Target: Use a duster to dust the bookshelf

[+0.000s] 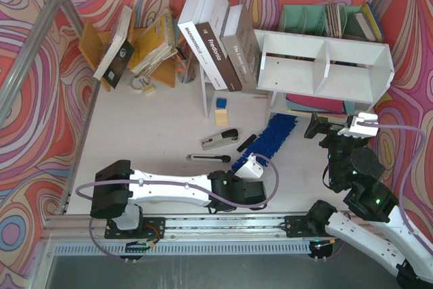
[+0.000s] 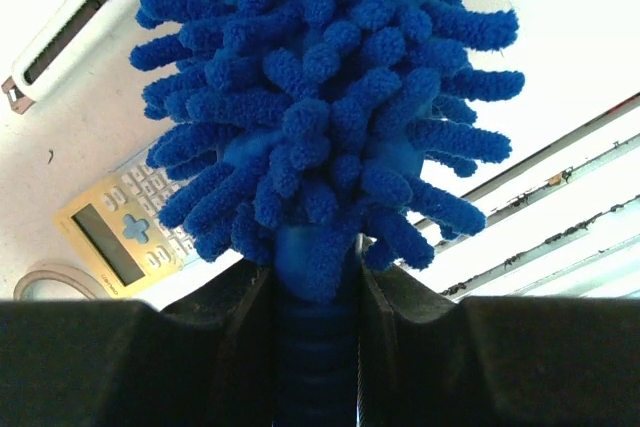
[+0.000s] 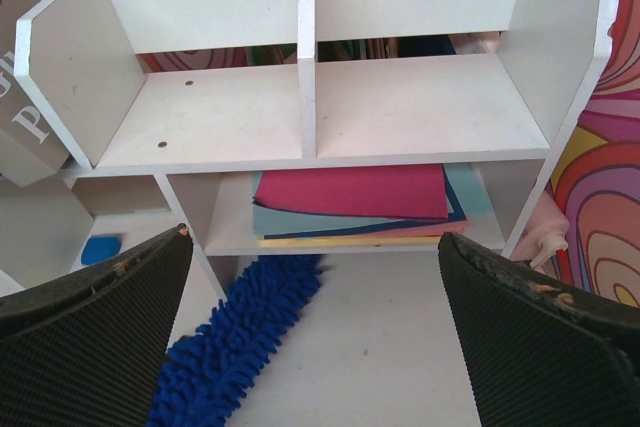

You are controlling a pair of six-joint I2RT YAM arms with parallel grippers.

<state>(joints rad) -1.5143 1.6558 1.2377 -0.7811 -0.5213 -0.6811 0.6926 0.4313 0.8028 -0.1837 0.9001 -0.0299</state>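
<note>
The bright-blue fluffy duster point(image 1: 268, 141) lies slanted on the table, its far tip at the foot of the white bookshelf point(image 1: 352, 79). My left gripper point(image 1: 245, 162) is shut on the near end of the duster. In the left wrist view the jaws point(image 2: 318, 282) clamp the ribbed blue handle point(image 2: 318, 357), and the chenille head point(image 2: 320, 97) fills the view. My right gripper point(image 1: 325, 128) is open and empty, raised in front of the shelf. In the right wrist view point(image 3: 312, 237) it faces the two cubbies point(image 3: 220, 117), with the duster head point(image 3: 240, 337) at lower left.
Coloured paper sheets point(image 3: 350, 197) lie in the shelf's lower tier. A stapler point(image 1: 220, 140) and a black cutter point(image 1: 208, 158) lie left of the duster. Leaning books point(image 1: 216, 38), an orange rack point(image 1: 152, 49) and a teal organiser point(image 1: 318, 18) stand behind. A calculator point(image 2: 125, 222) lies nearby.
</note>
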